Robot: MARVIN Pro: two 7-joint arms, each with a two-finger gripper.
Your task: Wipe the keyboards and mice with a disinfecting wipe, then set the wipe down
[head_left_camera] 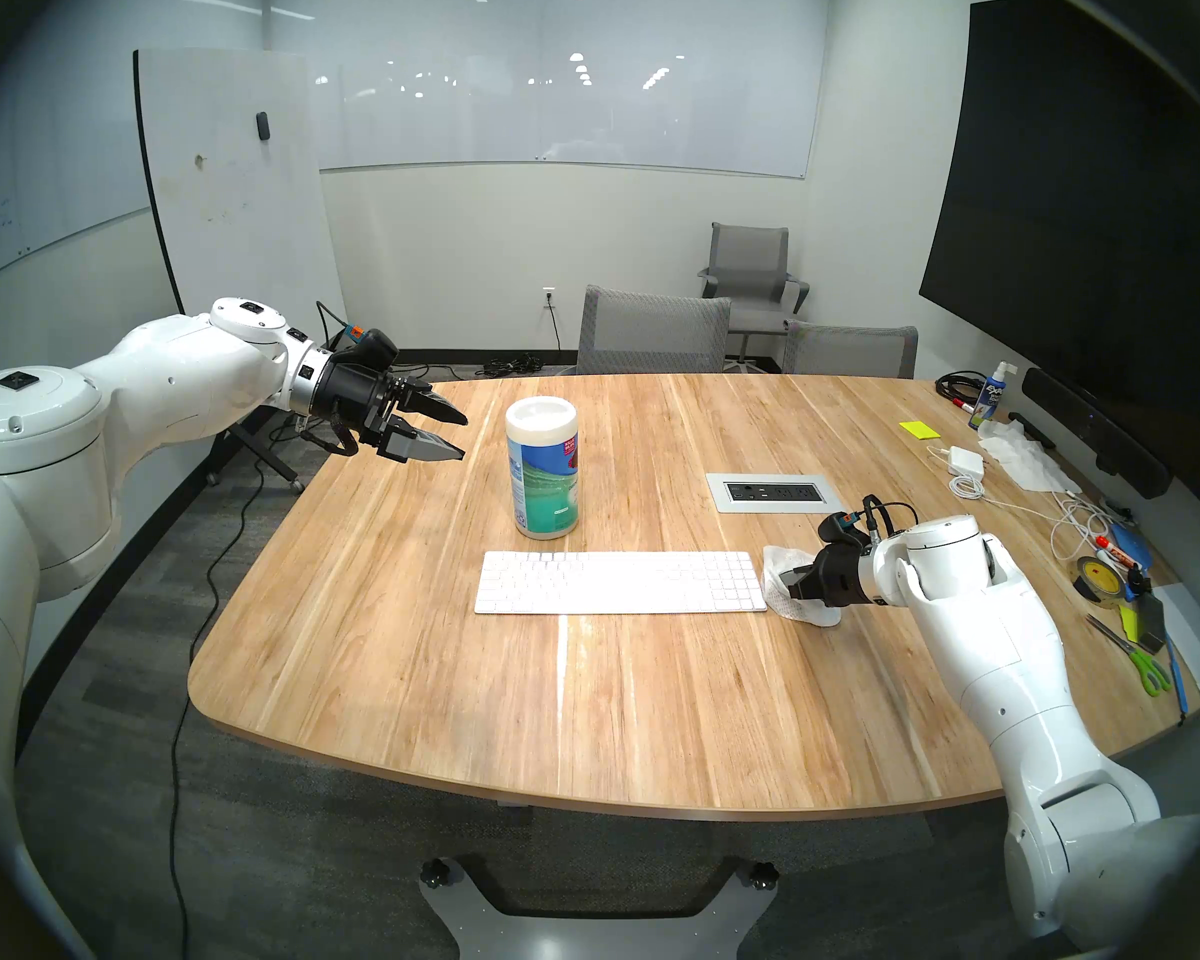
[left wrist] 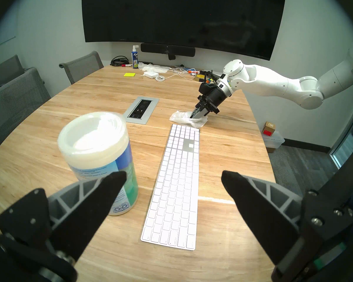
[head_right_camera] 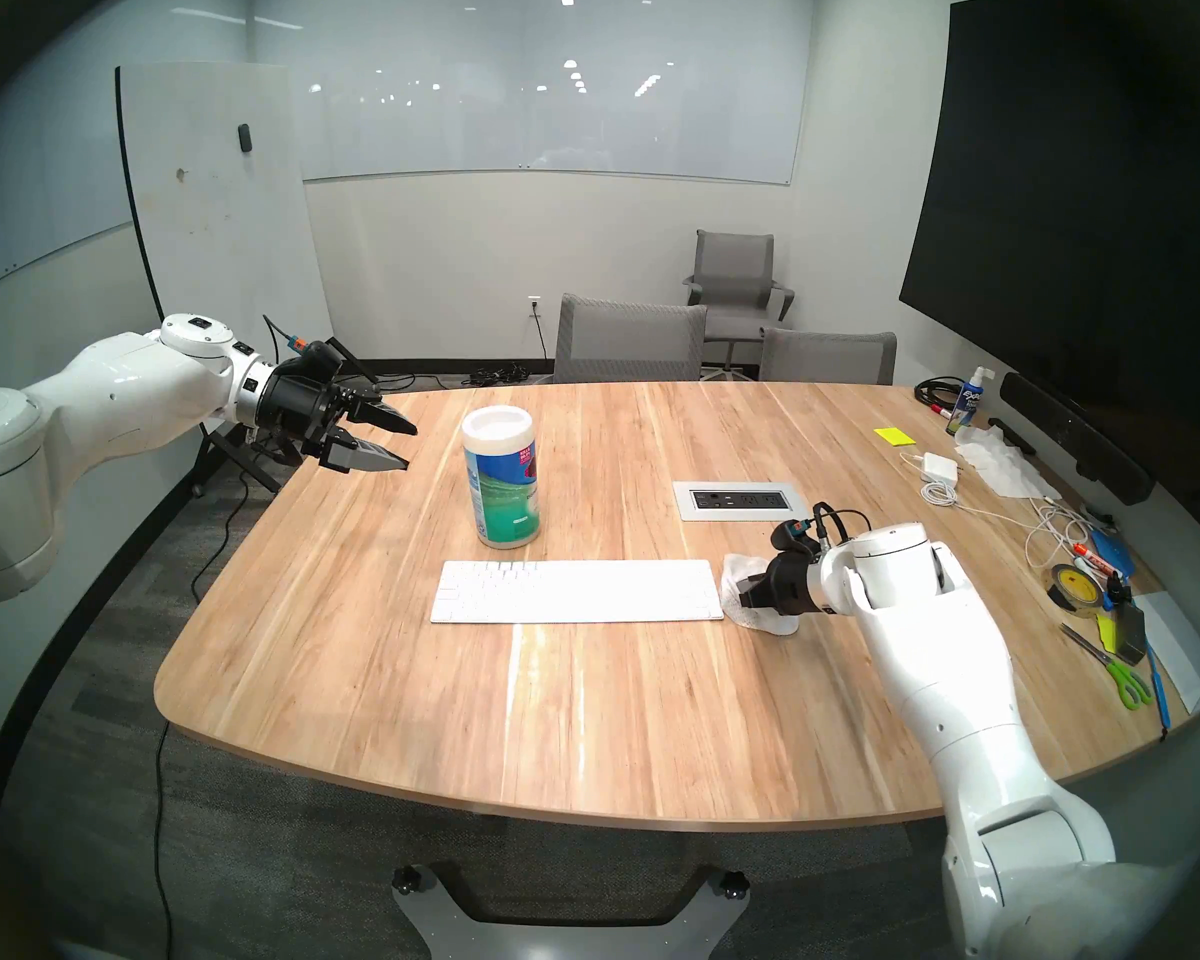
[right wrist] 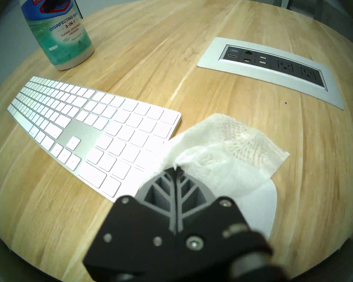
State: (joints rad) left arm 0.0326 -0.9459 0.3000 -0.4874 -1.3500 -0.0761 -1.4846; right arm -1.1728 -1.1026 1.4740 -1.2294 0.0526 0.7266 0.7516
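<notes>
- Currently the right gripper [right wrist: 175,169] has its two fingers pressed together on a white disinfecting wipe [right wrist: 228,145], which lies bunched on the wooden table [head_left_camera: 583,716] just beside the right end of the white keyboard [head_left_camera: 618,582].
- The wipe covers the spot where the mouse [right wrist: 263,204] lies; only a smooth white rounded edge shows under the cloth in the right wrist view, so I judge it is the mouse, but I cannot be certain.
- The left gripper [head_left_camera: 448,433] hangs in the air with its fingers wide apart and nothing between them, to the left of the disinfecting wipes canister [head_left_camera: 542,468].
- Risk: the pinch takes only a small fold, so the cloth may slide out when it drags over the keys.
- Risk: the keyboard is thin and probably light; a sideways push on its right end may shift it on the smooth wood, since nothing holds it.
- Risk: the mouse under the wipe may be pushed along instead of being wiped.
- Hidden: in the head views the mouse cannot be made out, because the wipe and the gripper cover it.
- Hard to tell: whether the fingertips touch the table or only the cloth.
</notes>
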